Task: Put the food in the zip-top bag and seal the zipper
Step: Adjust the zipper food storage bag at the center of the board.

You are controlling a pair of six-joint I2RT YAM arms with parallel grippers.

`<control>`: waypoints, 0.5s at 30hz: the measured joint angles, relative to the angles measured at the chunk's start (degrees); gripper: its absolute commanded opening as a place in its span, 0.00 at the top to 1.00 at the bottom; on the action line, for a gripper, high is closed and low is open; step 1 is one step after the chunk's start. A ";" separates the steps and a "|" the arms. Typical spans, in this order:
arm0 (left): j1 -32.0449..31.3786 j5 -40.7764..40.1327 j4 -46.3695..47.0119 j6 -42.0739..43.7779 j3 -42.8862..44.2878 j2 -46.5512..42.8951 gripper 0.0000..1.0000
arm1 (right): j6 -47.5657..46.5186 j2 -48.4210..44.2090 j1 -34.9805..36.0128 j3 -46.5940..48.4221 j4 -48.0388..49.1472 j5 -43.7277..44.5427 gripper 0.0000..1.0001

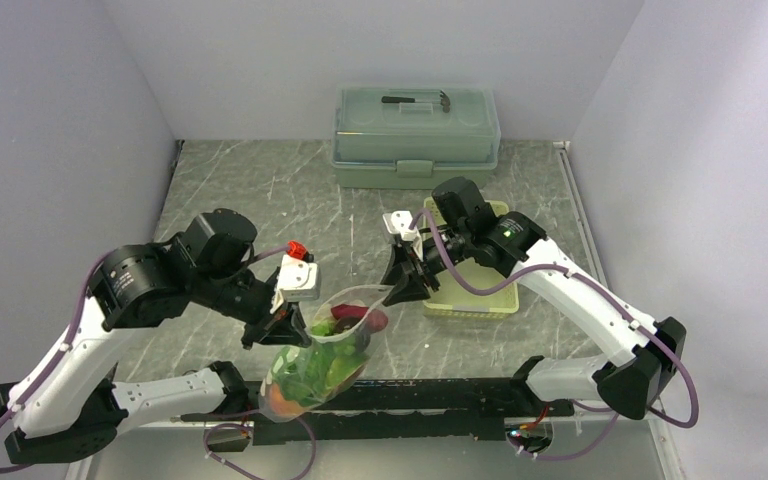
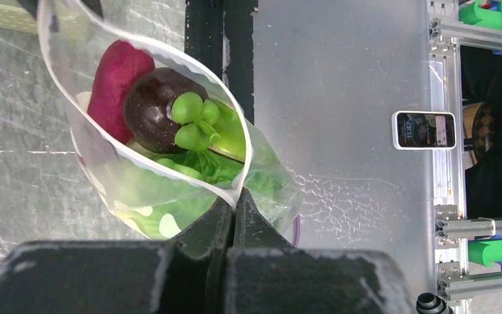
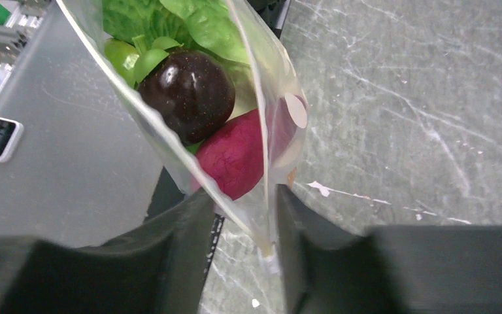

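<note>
The zip-top bag [image 1: 322, 352], clear with white dots, hangs between my two grippers above the table's front edge, its mouth open. Inside lie green lettuce [image 2: 199, 171], the magenta root [image 2: 116, 82], the dark round piece [image 2: 157, 108] and a green fruit [image 2: 196, 121]; orange shows at the bottom [image 1: 278, 398]. My left gripper [image 2: 235, 198] is shut on the left end of the zipper [image 2: 170, 171]. My right gripper [image 3: 243, 193] is open, and the bag's right end [image 3: 265, 239] hangs between its fingers. The root [image 3: 235, 154] and the dark piece [image 3: 193, 91] also show there.
A lidded grey-green box [image 1: 415, 135] stands at the back. A pale yellow-green tray [image 1: 480, 298] lies under the right arm. A black rail [image 1: 440, 395] runs along the table's front edge, below the bag. A phone [image 2: 423, 129] lies off the table.
</note>
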 measured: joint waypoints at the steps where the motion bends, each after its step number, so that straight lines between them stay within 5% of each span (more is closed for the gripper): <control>1: -0.02 -0.13 -0.02 0.02 0.07 -0.11 1.00 | -0.09 -0.02 0.02 -0.02 -0.07 -0.02 0.81; 5: -0.04 -0.39 -0.24 0.13 0.98 -0.39 1.00 | 0.24 -0.26 0.09 -0.22 -0.04 0.02 1.00; 15: -0.07 -2.16 -0.24 -0.13 1.22 0.09 0.86 | 1.77 -4.79 0.42 -0.09 -0.83 2.40 1.00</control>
